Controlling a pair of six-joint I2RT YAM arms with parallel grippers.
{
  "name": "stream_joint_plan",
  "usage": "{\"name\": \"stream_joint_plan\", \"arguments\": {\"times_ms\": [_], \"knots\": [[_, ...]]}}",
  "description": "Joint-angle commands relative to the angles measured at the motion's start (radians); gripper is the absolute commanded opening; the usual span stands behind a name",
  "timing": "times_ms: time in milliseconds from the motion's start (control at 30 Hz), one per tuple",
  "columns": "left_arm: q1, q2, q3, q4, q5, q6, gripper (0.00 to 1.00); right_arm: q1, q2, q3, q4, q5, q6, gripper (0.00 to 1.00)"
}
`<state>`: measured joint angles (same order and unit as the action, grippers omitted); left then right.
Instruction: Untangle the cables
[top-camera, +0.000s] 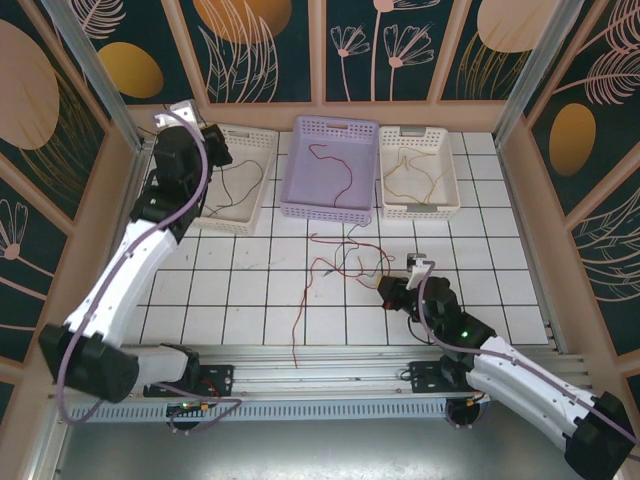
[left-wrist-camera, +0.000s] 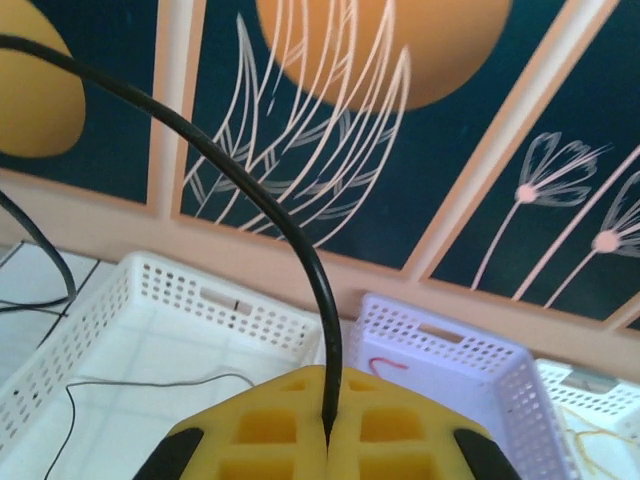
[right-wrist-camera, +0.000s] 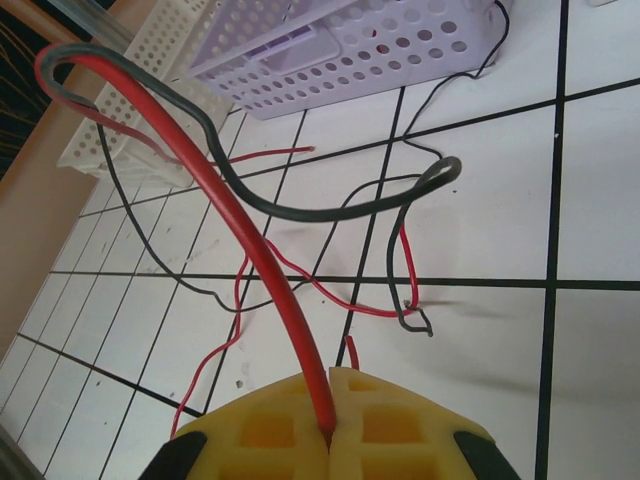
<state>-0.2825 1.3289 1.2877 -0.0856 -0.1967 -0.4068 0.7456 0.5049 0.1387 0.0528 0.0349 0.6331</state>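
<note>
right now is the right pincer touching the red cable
Touching. The right wrist view shows the red cable running down into the seam of the right pincer, clamped between its shut jaws.

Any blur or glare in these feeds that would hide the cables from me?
Top external: even light, no glare, tangle thin but sharp. Left wrist: black cable close to the lens is soft, backdrop slightly blurred. Right wrist: red cable near the lens is soft, tiles behind it sharper, upper-right ones washed out.

Tiled table (top-camera: 500, 300), three baskets (top-camera: 330, 212), seemingly tangled cables (top-camera: 345, 262)
</note>
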Motion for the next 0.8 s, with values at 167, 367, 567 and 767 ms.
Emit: {"name": "stream_joint_plan", "arguments": {"times_ms": [167, 367, 567, 767], "knots": [[0.062, 0.214, 0.056, 0.166, 0.218, -0.029, 0.00, 0.027, -0.041, 0.066, -0.049, -0.049, -0.035, 0.00], [0.081, 0.356, 0.070, 0.212, 0.240, -0.043, 0.00, 0.058, -0.046, 0.102, -0.056, -0.043, -0.053, 0.00], [0.095, 0.447, 0.012, 0.267, 0.241, -0.069, 0.00, 0.072, -0.051, 0.115, -0.068, -0.034, -0.071, 0.00], [0.102, 0.530, -0.004, 0.287, 0.257, -0.080, 0.00, 0.076, -0.053, 0.136, -0.092, -0.037, -0.091, 0.00]]}}
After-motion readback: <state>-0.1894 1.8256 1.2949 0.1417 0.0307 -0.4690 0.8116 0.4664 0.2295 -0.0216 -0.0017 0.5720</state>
